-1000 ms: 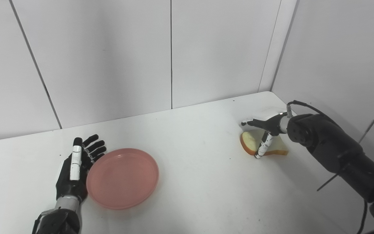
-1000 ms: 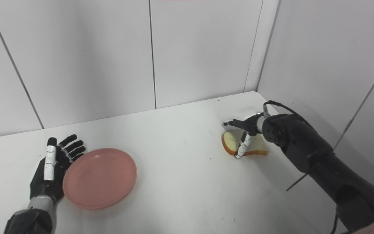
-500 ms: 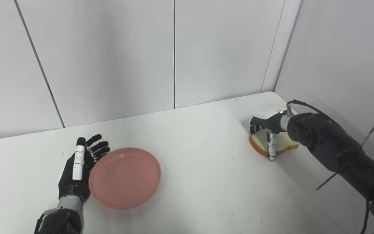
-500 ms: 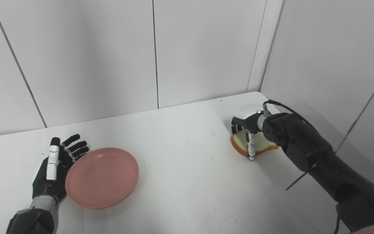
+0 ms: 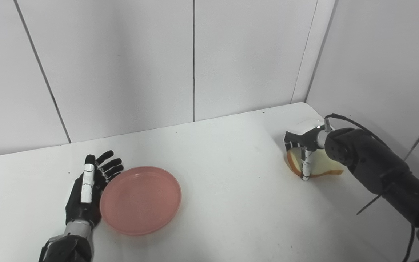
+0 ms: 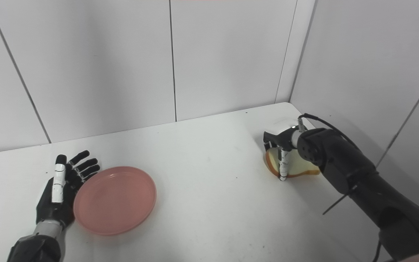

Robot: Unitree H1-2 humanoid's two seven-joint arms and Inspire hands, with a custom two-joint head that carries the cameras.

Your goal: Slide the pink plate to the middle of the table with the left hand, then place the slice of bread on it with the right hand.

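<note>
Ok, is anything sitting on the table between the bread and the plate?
Nothing visible. The table is bare between the bread at the right and the plate at the left. The right robot hand is on the bread; the left robot hand lies open at the plate's left edge.

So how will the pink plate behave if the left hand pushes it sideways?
The pink plate looks shallow and flat-bottomed, so it probably slides on the smooth table without tipping. It seems light plastic; the open left hand beside its rim might spin it.

No readable text, no labels or numbers (walls and table plain)
</note>
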